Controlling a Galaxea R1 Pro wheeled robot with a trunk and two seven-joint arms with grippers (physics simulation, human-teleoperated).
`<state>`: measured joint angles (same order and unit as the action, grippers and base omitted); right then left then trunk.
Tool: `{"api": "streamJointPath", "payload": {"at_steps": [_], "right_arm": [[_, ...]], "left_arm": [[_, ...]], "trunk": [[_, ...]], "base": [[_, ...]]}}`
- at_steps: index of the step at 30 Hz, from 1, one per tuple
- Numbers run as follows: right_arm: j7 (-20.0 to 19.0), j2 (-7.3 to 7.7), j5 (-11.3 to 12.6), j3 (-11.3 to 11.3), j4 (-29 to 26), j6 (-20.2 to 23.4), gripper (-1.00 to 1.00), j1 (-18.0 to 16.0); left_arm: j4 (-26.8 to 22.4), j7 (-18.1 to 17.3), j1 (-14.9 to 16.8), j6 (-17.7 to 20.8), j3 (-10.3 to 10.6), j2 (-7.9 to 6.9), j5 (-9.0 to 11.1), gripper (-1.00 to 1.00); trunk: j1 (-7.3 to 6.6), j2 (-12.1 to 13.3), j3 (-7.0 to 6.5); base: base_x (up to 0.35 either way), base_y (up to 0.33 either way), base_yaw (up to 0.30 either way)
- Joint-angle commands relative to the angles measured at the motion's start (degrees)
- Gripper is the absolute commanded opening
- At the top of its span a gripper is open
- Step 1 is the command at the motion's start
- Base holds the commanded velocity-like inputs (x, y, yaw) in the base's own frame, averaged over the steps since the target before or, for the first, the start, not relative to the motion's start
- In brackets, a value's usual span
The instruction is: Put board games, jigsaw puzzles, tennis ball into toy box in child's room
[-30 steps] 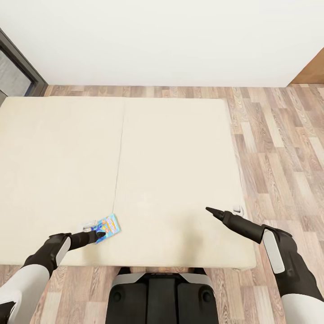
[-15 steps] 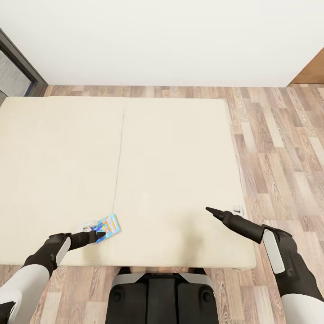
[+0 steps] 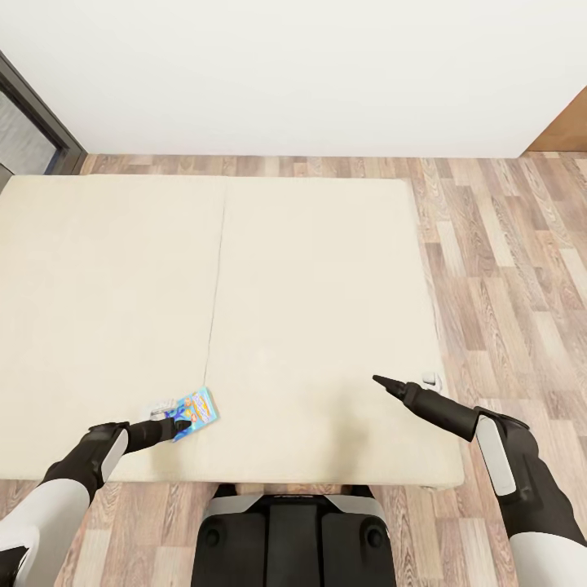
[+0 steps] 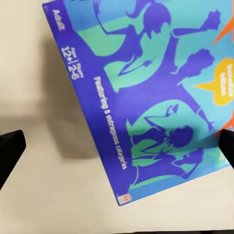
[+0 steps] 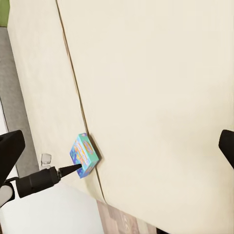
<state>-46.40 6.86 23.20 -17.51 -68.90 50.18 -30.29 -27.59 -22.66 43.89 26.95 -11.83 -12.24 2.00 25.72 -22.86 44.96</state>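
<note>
Task at an early stage: one board game lies on the bed near its front edge. Left tool, jaws spread, sits at the box, not gripping. Right tool: holding nothing, over the bed's right side

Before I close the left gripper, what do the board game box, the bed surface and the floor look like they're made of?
Board game box: looks like printed cardboard with a smooth, slightly glossy face, going by its flat panel, crisp print and sharp corners. Bed: soft cream fabric, matte, with a seam down it; the filling can't be judged. Floor: wood-look planks with visible grain and a faint sheen, either wood or laminate.
</note>
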Motion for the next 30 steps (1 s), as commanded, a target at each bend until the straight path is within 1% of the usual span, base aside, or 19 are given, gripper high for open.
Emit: {"api": "streamJointPath", "payload": {"at_steps": [1,13,30], "right_arm": [[-0.18,0.00,-0.02,-0.07,-0.04,0.27,1.00,-0.03],[-0.18,-0.01,-0.01,-0.07,-0.27,0.27,1.00,-0.03],[-0.11,-0.10,-0.04,0.01,-0.13,0.21,1.00,-0.03]], "left_arm": [[-0.08,-0.28,-0.04,0.42,-0.39,1.81,-0.09,1.00],[-0.16,-0.28,-0.04,0.38,-0.47,1.78,0.08,1.00],[-0.19,-0.12,-0.04,0.54,-0.56,1.84,0.19,1.00]], "trunk": [[0.06,-0.06,0.04],[0.06,-0.06,-0.67],[0.06,-0.06,-0.77]], "base": [[0.000,0.000,0.000],[0.000,0.000,0.010],[0.000,0.000,0.002]]}}
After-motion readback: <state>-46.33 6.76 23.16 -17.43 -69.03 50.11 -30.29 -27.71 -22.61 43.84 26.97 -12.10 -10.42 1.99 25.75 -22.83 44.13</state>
